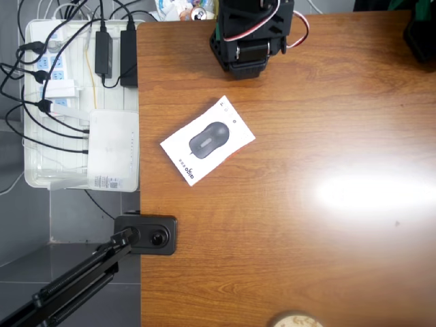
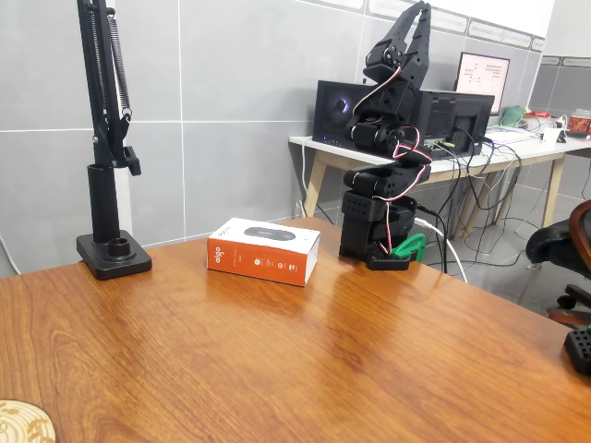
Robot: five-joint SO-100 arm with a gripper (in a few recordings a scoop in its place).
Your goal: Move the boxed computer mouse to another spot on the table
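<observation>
Mouse box (image 1: 207,141) lies flat on the wooden surface (image 1: 306,204), turned at a slant in the overhead view, near the edge that faces the white tray (image 1: 37,178) of cables and the white router (image 1: 114,146). In the fixed view we see its orange side panel (image 2: 256,261) facing the camera, with nothing touching the box. Behind it, well apart, stands the black arm (image 2: 383,185), folded upright, its tool (image 2: 417,20) raised high and pointing up, holding nothing; we cannot tell whether its fingers are spread or pressed together. A black lamp stand (image 2: 111,249) is clamped at the surface's edge beside the box.
</observation>
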